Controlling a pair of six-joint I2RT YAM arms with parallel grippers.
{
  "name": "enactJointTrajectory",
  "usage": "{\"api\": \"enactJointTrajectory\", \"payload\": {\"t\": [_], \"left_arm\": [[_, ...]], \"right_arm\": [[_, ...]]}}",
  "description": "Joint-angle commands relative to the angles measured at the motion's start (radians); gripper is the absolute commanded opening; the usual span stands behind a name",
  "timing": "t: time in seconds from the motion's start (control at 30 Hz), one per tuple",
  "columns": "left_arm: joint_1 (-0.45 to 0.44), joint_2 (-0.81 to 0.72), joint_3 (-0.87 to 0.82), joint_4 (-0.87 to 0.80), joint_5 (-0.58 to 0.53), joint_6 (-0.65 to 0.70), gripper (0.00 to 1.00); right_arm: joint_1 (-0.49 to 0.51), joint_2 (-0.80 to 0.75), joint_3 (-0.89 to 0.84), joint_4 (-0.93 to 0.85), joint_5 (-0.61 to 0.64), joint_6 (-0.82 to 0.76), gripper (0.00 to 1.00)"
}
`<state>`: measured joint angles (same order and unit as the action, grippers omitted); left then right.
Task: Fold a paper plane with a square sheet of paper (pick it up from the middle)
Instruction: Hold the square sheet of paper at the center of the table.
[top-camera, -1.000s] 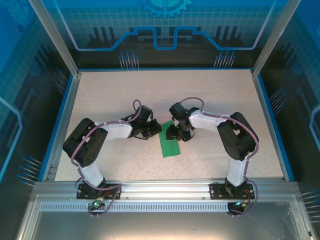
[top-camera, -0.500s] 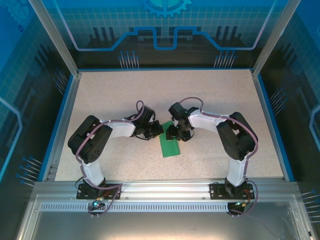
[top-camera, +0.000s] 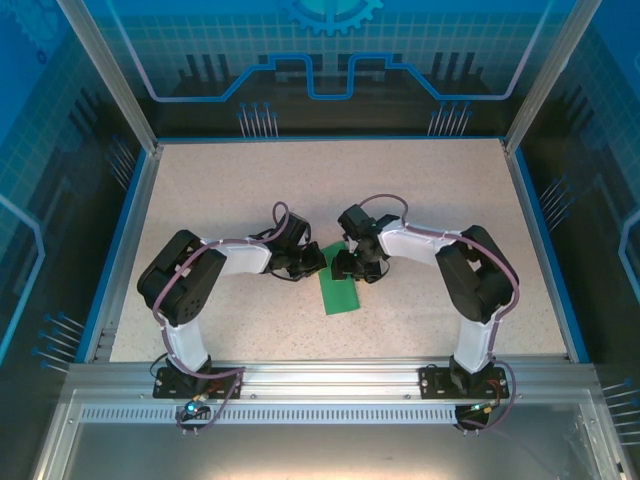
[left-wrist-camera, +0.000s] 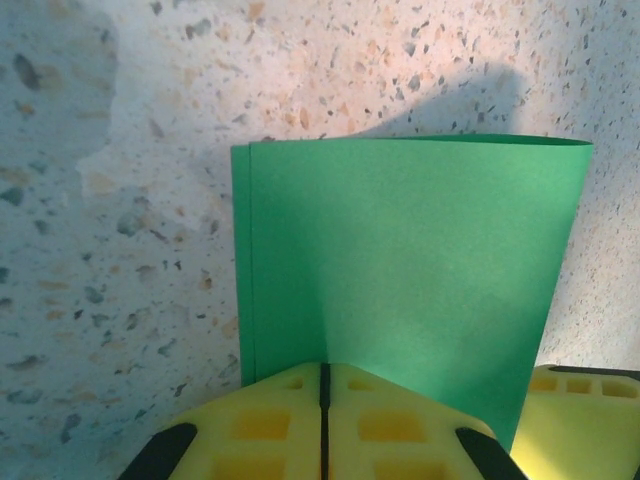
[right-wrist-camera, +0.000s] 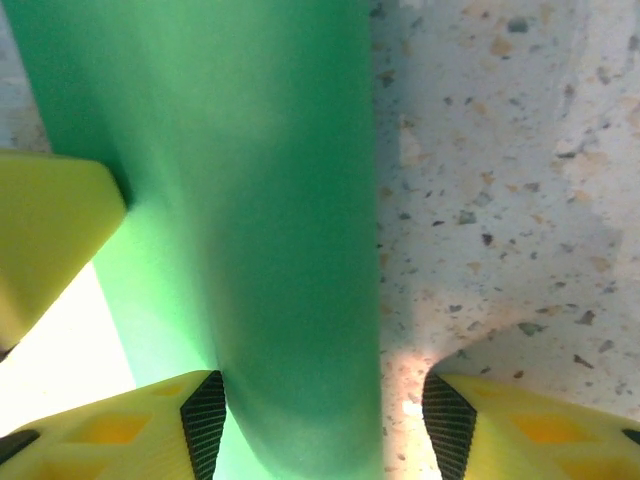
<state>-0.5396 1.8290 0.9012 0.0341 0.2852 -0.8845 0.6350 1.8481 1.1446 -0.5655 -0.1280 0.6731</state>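
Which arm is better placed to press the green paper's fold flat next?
Probably the left. The left gripper is shut, fingertips together at the edge of the square sheet of paper, ready to press down. The right gripper is open, straddling the sheet.

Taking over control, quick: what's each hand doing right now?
Left hand: closed, tips over the folded green paper; no grip visible.
Right hand: open, straddling the paper's edge, holding nothing.
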Motion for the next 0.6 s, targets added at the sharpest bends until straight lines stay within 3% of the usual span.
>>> {"api": "enactJointTrajectory", "payload": {"t": [0.0,0.2,0.37,0.57], "left_arm": [[-0.009,0.037,0.008,-0.085,-0.019,0.028,0.09],[-0.008,0.046,0.01,-0.098,-0.027,0.034,0.08],[-0.009,0.047,0.01,-0.106,-0.032,0.036,0.08],[-0.009,0.047,0.013,-0.119,-0.039,0.039,0.07]], "right_arm": [[0.005,-0.063,-0.026,0.056,-0.016,-0.013,0.61],[-0.009,-0.165,-0.047,0.099,-0.074,-0.052,0.56],[-0.012,-0.158,-0.063,0.161,-0.165,-0.065,0.37],[-0.017,-0.072,-0.052,0.171,-0.232,-0.079,0.22]]}}
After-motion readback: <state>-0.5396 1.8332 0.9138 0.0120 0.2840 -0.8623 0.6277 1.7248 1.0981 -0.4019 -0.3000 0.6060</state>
